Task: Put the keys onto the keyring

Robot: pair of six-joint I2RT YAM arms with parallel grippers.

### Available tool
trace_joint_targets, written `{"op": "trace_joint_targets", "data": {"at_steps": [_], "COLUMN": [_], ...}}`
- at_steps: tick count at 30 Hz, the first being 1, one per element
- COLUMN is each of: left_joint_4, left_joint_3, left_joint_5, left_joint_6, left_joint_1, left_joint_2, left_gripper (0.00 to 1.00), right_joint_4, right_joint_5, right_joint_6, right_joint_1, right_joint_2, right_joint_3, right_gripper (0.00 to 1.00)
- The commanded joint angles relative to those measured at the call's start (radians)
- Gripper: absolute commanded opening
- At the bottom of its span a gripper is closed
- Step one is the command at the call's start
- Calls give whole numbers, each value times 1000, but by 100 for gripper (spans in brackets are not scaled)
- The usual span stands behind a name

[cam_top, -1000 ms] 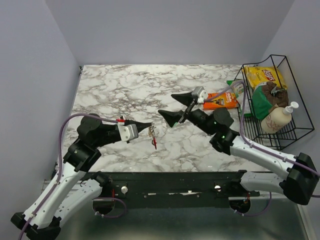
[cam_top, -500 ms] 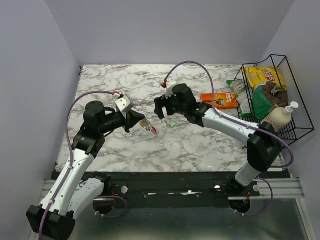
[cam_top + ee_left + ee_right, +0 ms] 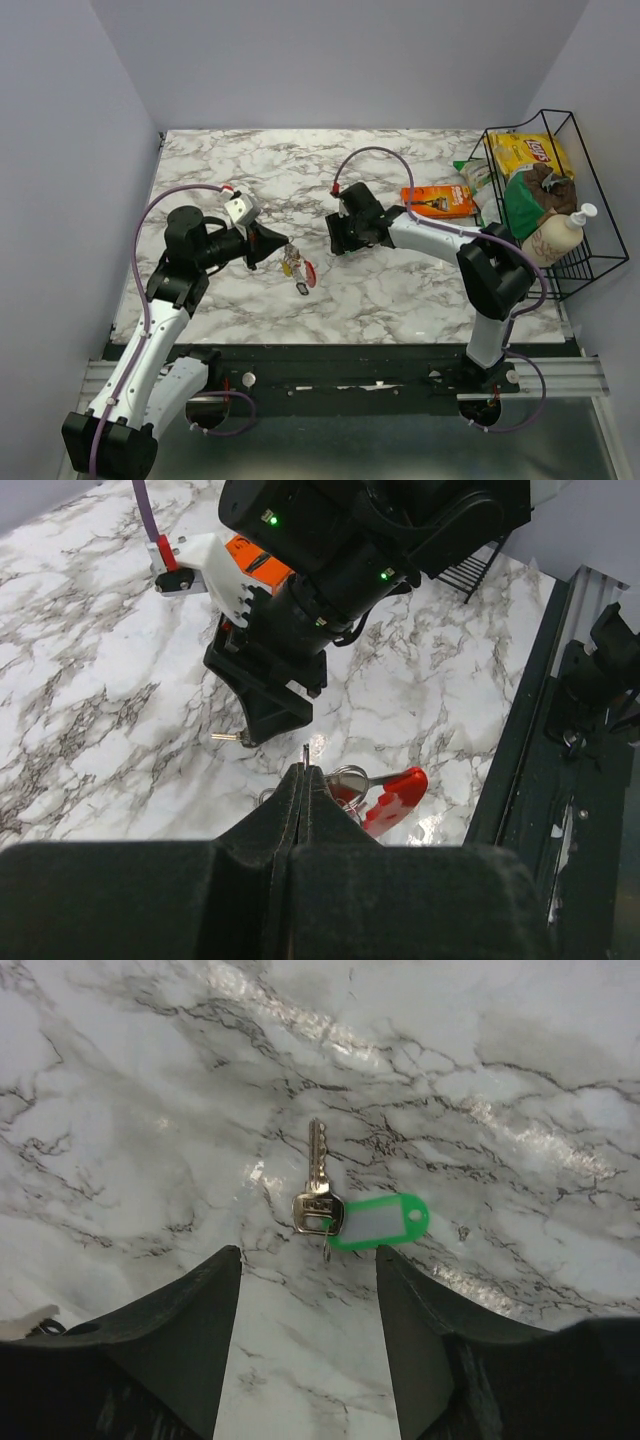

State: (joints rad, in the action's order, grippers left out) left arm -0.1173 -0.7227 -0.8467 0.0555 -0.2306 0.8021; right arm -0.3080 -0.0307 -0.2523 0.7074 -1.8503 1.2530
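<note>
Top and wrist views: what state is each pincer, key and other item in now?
Left pincer: shut, pinching the keyring.
Red-tagged key: bunched at the keyring, below the left pincer's tip.
Right pincer: open, above the green-tagged key, not touching it.
Green-tagged key: flat on the table, away from the keyring.
Orange packet: flat on the table.
Pump bottle: upright in the wire basket.

The left arm rises from the near left, its wrist turned toward the right; the left gripper has its fingers pressed together on the keyring; the right arm folds at the elbow and reaches left toward mid-table; the right gripper points downward, jaws apart.
</note>
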Motion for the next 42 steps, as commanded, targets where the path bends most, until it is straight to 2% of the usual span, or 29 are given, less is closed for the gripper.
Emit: {"op": "trace_joint_targets", "data": {"at_steps": [1,4,10,21,24,29,34,42], "left_joint_4": [47,56,65,64,61,62,61,59], "left_joint_3": [14,17,12,20,19,20,19,20], "left_joint_5": [-35,-34,-31,-32,-32,-34,-35,-35], "left_joint_6": [14,20,26,24,23,21,21,23], "left_joint_1": [5,5,5,5,5,5,5,5], "left_joint_2": [-18,-17,-11,-7,-6,-4,-6,-9], "left_gripper": [0,0,0,0,0,0,0,0], "right_joint_4": [55,90,133,159,162,173,188,190], "right_joint_5": [-31,-38,-48,23,20,22,26,55], "right_joint_6": [-47,-64,-71,-61,-54,-56,-54,-56], "right_joint_1": [0,-6,-9,-9,-9,-10,-9,-9], "right_joint_2": [26,17,16,53,43,31,22,3], "right_joint_3": [-75,-108,-136,-142,-139,-144,-153,-155], "right_gripper": [59,57,47,46,36,36,26,23]}}
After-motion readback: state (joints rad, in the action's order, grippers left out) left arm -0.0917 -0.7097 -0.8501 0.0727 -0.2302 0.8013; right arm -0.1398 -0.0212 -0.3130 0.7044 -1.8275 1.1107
